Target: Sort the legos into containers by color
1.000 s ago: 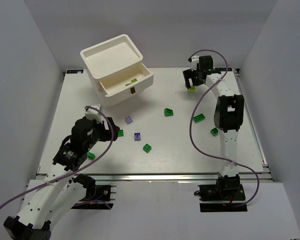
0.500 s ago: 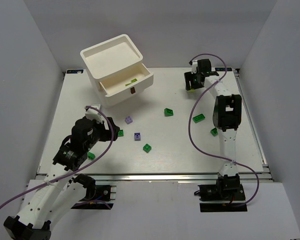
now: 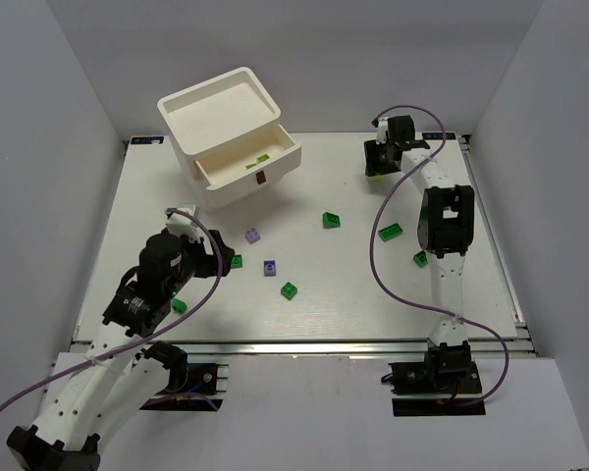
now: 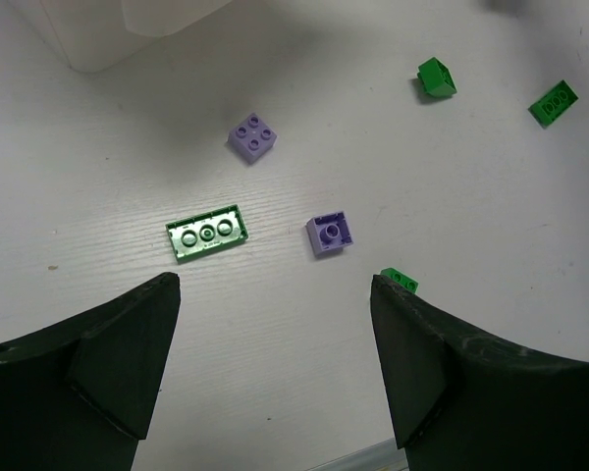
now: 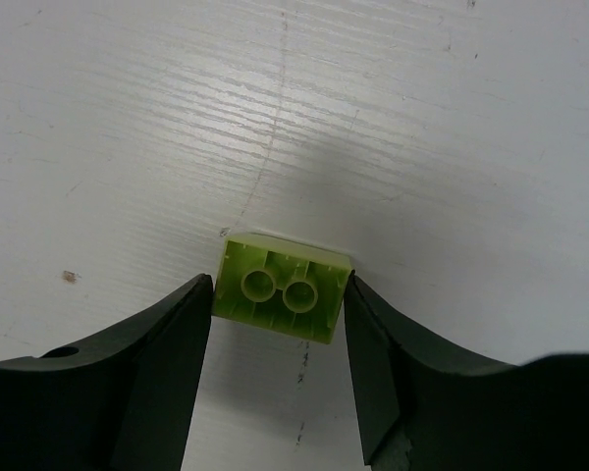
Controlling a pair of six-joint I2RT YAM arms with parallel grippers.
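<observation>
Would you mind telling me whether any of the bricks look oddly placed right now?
Three lie upside down, hollow undersides up: the yellow-green brick between the fingers of the right claw, the dark green plate ahead of the left claw, and one light purple brick. Nothing looks spilled or damaged.

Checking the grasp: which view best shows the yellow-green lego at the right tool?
Right wrist: the yellow-green lego is central, underside up. Top external: the right tool covers it. Left wrist misses it.

Dark green studded plastic bricks (image 3: 331, 220) and two light purple bricks (image 3: 253, 235) lie scattered mid-table. A pale yellow-green brick (image 5: 283, 287) lies upside down far right. The white plastic drawer (image 3: 238, 186), far left, stands open, apparently holding another.
</observation>
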